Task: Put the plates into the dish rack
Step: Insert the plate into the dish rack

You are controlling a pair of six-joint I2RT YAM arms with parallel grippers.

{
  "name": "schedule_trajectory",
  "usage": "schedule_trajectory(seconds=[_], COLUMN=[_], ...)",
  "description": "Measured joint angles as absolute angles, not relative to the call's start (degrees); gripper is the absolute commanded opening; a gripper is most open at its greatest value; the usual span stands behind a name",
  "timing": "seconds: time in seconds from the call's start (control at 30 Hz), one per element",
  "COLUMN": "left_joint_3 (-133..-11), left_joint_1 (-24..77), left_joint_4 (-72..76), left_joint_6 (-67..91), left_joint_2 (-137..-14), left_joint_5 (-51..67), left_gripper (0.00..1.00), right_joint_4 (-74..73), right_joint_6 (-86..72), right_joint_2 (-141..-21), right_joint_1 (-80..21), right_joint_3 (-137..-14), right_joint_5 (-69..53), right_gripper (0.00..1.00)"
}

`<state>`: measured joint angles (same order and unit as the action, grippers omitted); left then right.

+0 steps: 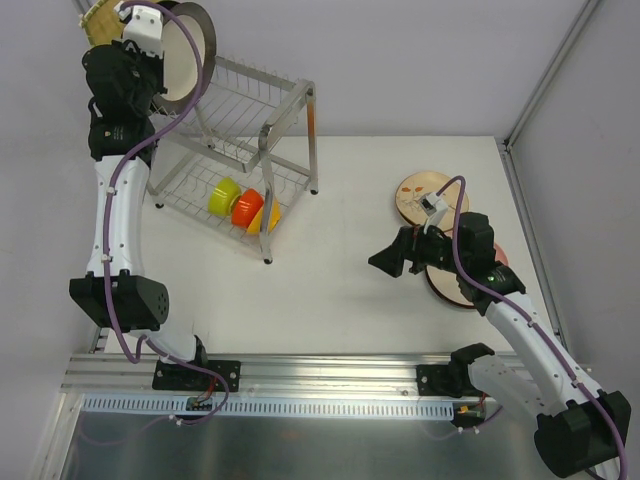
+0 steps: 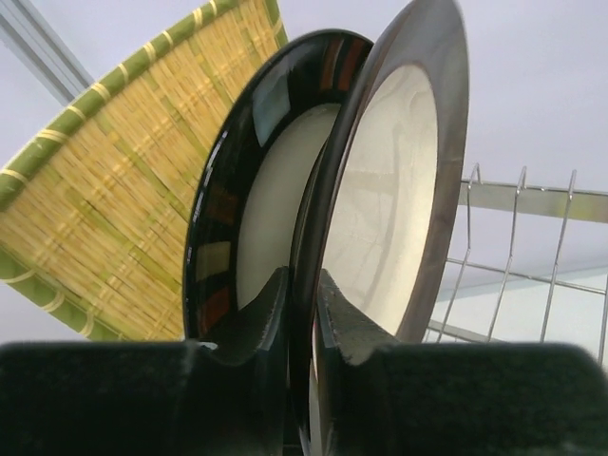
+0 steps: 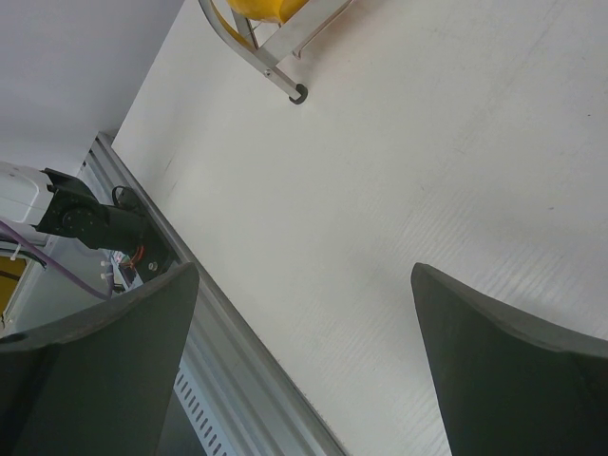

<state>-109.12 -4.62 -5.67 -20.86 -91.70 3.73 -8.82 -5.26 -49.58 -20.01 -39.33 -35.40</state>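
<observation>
My left gripper is raised at the far left over the dish rack. It is shut on the rim of a round dark-rimmed cream plate, held on edge above the upper tier. In the left wrist view the fingers pinch this plate. A second glossy dark-rimmed plate and a yellow woven plate stand just beyond it. My right gripper is open and empty above the table. A cream floral plate and another plate, partly under the right arm, lie at the right.
Green, orange and yellow bowls sit in the rack's lower tier. A rack foot and the yellow bowl show in the right wrist view. The aluminium rail runs along the near edge.
</observation>
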Motion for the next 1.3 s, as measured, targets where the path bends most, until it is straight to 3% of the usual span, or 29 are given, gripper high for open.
schedule_trajectory(seconds=[0.5, 1.0, 1.3], left_joint_3=[-109.12, -103.85, -90.13], left_joint_1=[-5.69, -5.69, -5.69], left_joint_4=[1.5, 1.3, 0.03], left_joint_6=[-18.85, -10.66, 0.97], left_joint_2=[-87.81, -80.31, -64.51], left_joint_5=[2.81, 6.76, 10.96], left_gripper=[0.44, 0.99, 0.99], right_joint_4=[-8.82, -9.65, -13.85], right_joint_6=[-5.3, -5.34, -5.45], right_joint_2=[-49.58, -47.88, -43.7], right_joint_1=[-20.01, -20.01, -20.01], right_joint_3=[-39.33, -39.81, -41.6], right_joint_5=[-35.42, -33.52, -24.64], right_gripper=[1.0, 1.0, 1.0])
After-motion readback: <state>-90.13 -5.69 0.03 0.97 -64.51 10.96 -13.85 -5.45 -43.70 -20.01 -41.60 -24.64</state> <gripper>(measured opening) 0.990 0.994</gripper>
